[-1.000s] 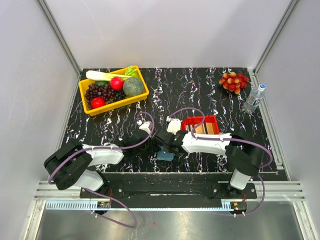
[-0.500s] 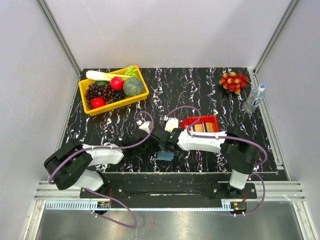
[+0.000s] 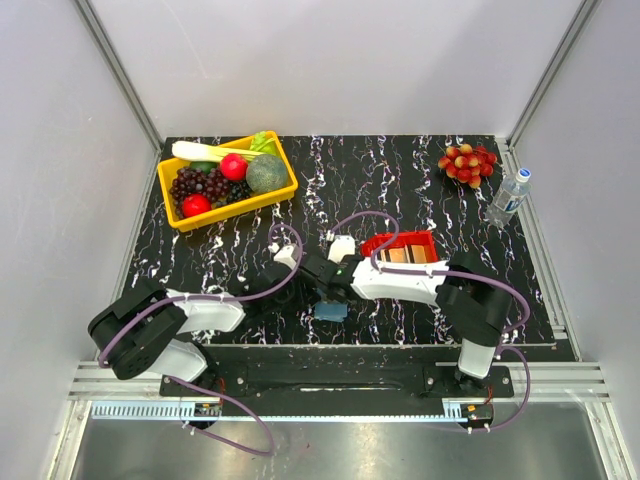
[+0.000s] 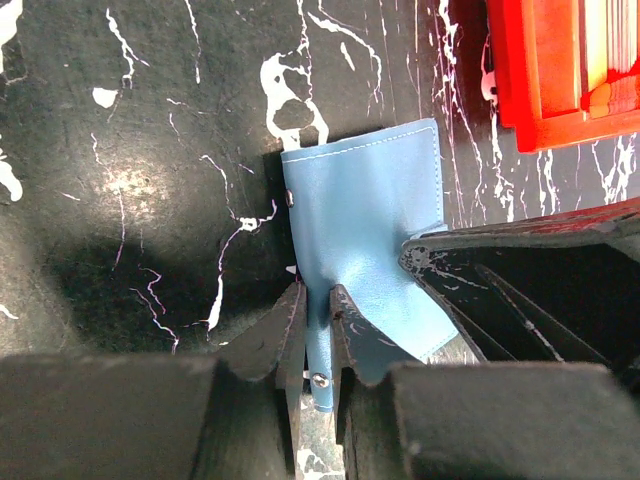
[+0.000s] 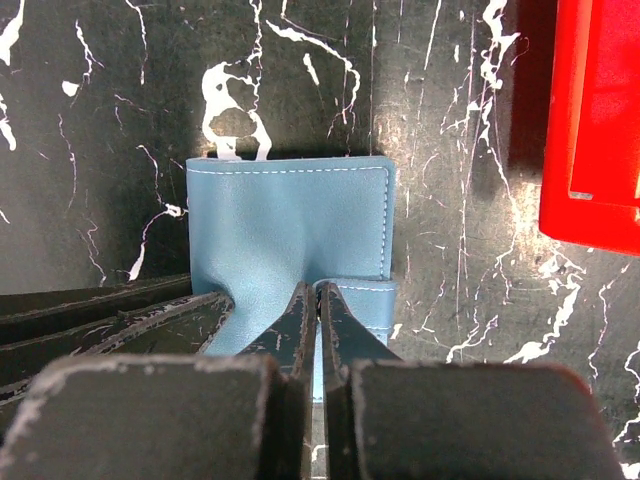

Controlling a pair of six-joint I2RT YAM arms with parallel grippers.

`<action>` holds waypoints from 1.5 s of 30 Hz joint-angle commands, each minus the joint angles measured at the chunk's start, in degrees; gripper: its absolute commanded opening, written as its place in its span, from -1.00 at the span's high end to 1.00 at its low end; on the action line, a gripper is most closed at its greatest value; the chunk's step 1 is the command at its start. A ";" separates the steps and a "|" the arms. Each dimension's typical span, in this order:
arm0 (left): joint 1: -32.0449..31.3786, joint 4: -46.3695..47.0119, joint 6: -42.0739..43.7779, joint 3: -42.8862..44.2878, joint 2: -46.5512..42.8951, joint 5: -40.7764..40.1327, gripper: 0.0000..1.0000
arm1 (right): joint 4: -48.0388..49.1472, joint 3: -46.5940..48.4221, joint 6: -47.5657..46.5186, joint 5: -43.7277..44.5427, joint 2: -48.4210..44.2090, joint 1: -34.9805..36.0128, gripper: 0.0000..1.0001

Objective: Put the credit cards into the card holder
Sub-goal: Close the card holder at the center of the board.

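Observation:
The steel-blue card holder [image 3: 330, 311] lies on the black marbled table near the front edge, between the two arms. In the left wrist view my left gripper [image 4: 316, 305] is shut on the card holder's [image 4: 365, 220] near edge, by a metal snap. In the right wrist view my right gripper [image 5: 317, 297] is shut on a fold of the card holder [image 5: 285, 225] beside its little flap. The credit cards [image 3: 407, 256], orange-brown and tan, lie in the red tray [image 3: 385, 243] behind the right arm. Both grippers meet over the holder in the top view.
A yellow bin [image 3: 284, 189] of fruit and vegetables stands at the back left. A bunch of red grapes [image 3: 467, 163] and a water bottle [image 3: 508, 197] are at the back right. The red tray's corner shows in both wrist views [image 4: 520, 110] [image 5: 560, 180].
The right elbow has shifted a little left, but the gripper has barely moved. The left arm's wrist has barely moved. The card holder stays put.

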 commanded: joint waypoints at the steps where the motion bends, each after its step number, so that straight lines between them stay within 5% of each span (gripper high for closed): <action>1: -1.64 4.06 -0.90 -1.66 0.83 1.14 0.76 | 8.49 -5.91 2.55 -7.00 6.35 -2.27 1.00; 19: -1.73 5.90 -0.02 -1.92 2.59 2.63 0.80 | 14.75 -8.30 1.33 -18.34 10.03 -8.95 0.98; 28: -1.73 6.52 0.42 -1.66 3.03 2.72 0.81 | 2.18 -0.73 0.44 -13.17 15.31 -8.87 0.88; 45: -1.73 8.01 -0.02 -1.48 4.61 4.13 0.82 | 6.74 2.78 4.84 -12.72 23.91 -5.52 0.70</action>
